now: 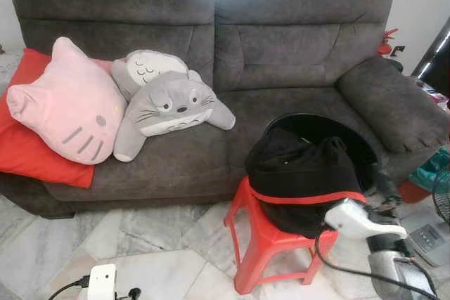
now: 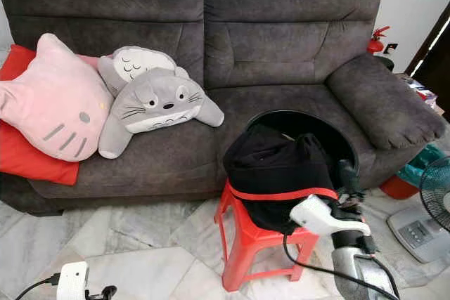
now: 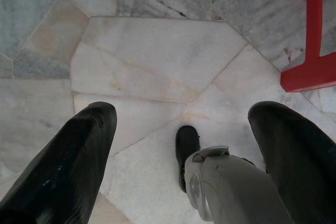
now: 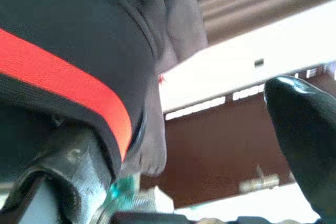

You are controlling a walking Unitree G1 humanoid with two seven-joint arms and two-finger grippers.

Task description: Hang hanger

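we view a red stool (image 1: 271,240) standing before the front edge of a grey sofa (image 1: 295,47), carrying a black tub (image 1: 351,138) heaped with black clothing (image 1: 302,166). a red fabric band crosses the heap's near face, its long axis running roughly level from the stool's left edge to its right edge; we cannot make out a hanger. the right gripper (image 2: 349,186) sits at the stool's right edge, just beside the tub and the band's right end, so the right arm is the nearer by far. in its wrist view one finger (image 4: 307,129) stands apart from the cloth, but we cannot tell how its jaws stand. the left gripper (image 3: 184,145) hangs idle over the marble floor (image 3: 157,61), its fingers spread wide and holding nothing, well apart from the clothing.
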